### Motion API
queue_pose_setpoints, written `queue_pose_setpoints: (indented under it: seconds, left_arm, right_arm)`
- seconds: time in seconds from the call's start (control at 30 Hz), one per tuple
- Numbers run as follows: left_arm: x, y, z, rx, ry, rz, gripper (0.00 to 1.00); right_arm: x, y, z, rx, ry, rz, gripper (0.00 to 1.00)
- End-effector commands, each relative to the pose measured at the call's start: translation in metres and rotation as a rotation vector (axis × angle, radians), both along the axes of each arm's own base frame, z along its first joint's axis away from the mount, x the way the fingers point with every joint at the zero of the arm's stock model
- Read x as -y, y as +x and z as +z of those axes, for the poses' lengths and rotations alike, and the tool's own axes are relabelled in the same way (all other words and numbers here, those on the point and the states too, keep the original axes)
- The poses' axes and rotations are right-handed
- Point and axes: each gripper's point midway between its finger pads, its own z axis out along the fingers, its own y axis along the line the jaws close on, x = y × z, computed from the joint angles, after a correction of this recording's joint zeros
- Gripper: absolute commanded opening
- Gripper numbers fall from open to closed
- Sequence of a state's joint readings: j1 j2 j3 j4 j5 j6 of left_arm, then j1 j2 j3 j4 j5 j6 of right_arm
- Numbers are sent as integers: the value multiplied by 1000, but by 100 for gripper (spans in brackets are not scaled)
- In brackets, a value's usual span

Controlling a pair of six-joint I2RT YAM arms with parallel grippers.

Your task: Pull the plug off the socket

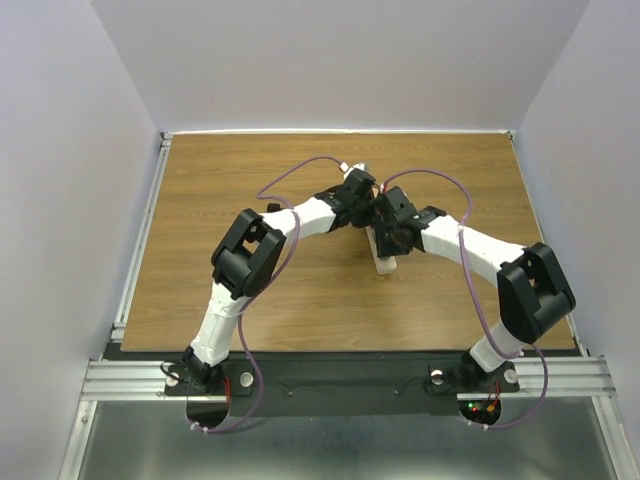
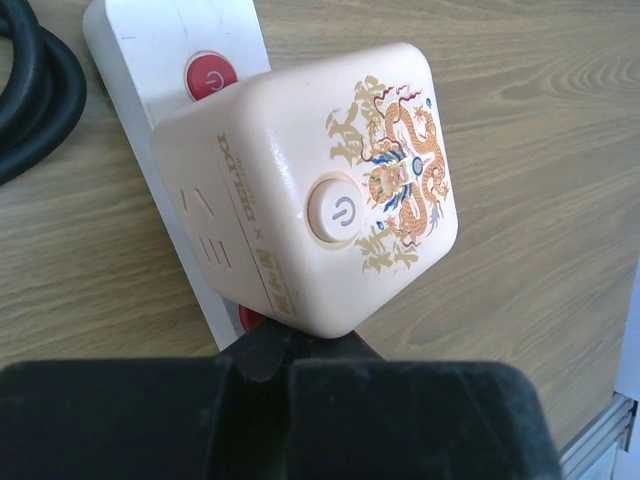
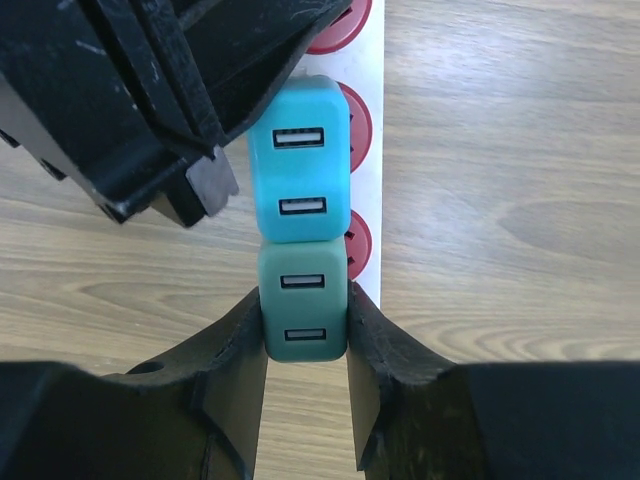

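Observation:
The socket strip (image 3: 378,200) is a beige bar with round red outlets; in the top view it lies mid-table (image 1: 386,263) under both grippers. A green USB plug (image 3: 304,300) sits in it, with a cyan plug (image 3: 300,160) right behind. My right gripper (image 3: 305,315) is shut on the green plug, one finger on each side. A beige cube adapter with a dragon print (image 2: 310,190) sits further along the strip (image 2: 160,50). My left gripper (image 2: 285,350) is shut, its tips down on the strip at the cube's base.
A thick black cord (image 2: 30,90) curls beside the strip's end, which has a red power button (image 2: 208,77). The left gripper's black body (image 3: 140,110) hangs close beside the cyan plug. Grey walls enclose the wooden table (image 1: 250,180).

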State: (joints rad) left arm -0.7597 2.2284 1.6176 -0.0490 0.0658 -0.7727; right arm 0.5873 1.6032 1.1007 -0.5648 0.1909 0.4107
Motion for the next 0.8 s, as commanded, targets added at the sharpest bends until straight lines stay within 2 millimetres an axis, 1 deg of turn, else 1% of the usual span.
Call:
queue_pose_setpoints:
  seconds: [0.0, 0.13, 0.3, 0.57, 0.77]
  left_arm:
    - [-86, -100, -152, -325, 466, -105, 0]
    - [-85, -101, -154, -331, 471, -109, 0]
    - [-89, -103, -160, -326, 508, -104, 0]
    - [-91, -112, -166, -325, 547, -110, 0]
    - [-91, -119, -172, -330, 566, -118, 0]
  right_arm:
    - [-18, 28, 97, 304, 178, -18, 0]
    - [-16, 26, 113, 346, 199, -13, 0]
    - [-16, 25, 121, 366, 215, -3, 0]
    - [-11, 21, 132, 409, 229, -13, 0]
    - [-1, 17, 131, 429, 219, -40, 0]
